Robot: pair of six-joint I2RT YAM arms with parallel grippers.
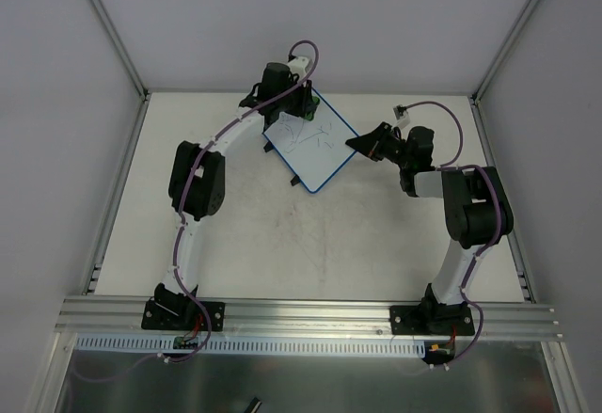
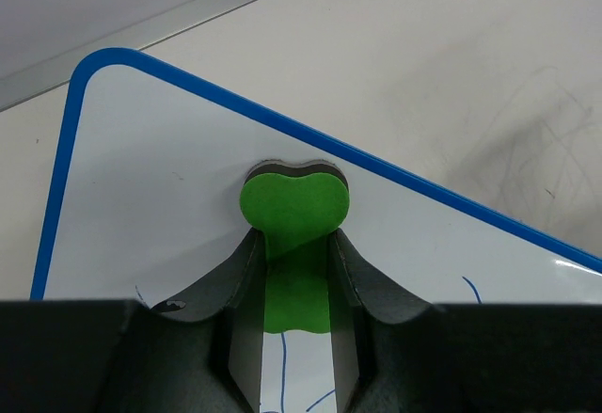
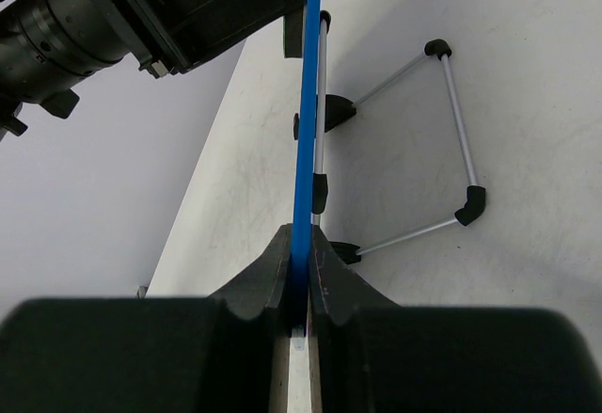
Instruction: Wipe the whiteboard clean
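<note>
A scuffed table (image 1: 282, 244) lies under both arms. Grey walls stand around it, and an aluminium rail (image 1: 310, 311) at 6 o'clock carries the arm bases. In the right wrist view, a thin wire stand (image 3: 456, 140) with black corner caps juts from the back of the whiteboard (image 1: 313, 154) out over the table. The left arm's wrist crowds the board's far end.

The whiteboard sits at the far middle of the table, turned cornerwise, with dark scribbles (image 1: 310, 135) across its face.

The left gripper (image 1: 301, 103) is at the board's 12 o'clock corner. Its fingers are pinched on a green eraser (image 2: 293, 208). The eraser's rounded end lies against the white face just inside the blue frame, near a rounded corner. A few blue strokes show at 6 o'clock from the eraser, close to the fingers.

The right gripper (image 1: 365, 142) is at the board's 3 o'clock corner. Its fingers are pressed together on the blue frame, which its own camera sees edge-on, running straight up from between them.
</note>
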